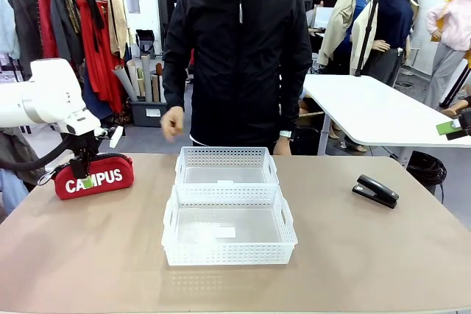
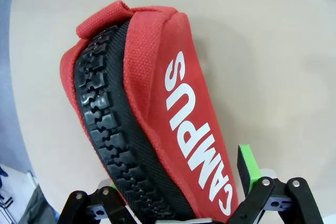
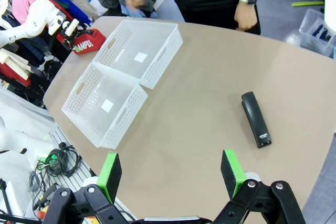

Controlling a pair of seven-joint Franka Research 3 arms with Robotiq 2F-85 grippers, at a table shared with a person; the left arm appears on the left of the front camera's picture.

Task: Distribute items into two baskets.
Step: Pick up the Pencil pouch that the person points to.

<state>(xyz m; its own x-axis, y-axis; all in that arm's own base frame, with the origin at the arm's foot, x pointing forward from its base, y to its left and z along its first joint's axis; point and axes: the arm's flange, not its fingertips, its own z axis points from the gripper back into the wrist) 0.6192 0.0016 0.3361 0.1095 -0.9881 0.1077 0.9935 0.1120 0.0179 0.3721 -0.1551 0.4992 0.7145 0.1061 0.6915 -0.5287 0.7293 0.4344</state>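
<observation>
We hold our left fingers [image 2: 248,165] open on both sides of the red pouch [image 1: 110,176], which lies at the left of the table [image 1: 368,262], so that they can close on it. Our right fingers [image 3: 231,171] hang open, well apart from the stapler [image 1: 375,190] on the right. Both baskets [image 1: 228,254] stand empty in the middle, we think for one thing each.

Red pouch [image 2: 157,103]: near end cut off by the bottom edge in the left wrist view.
Left gripper [image 2: 178,177]: one pad is hidden behind the pouch's zip side, so contact there cannot be told.
Near basket [image 1: 228,254]: print on the bottom label is too small to read.
</observation>
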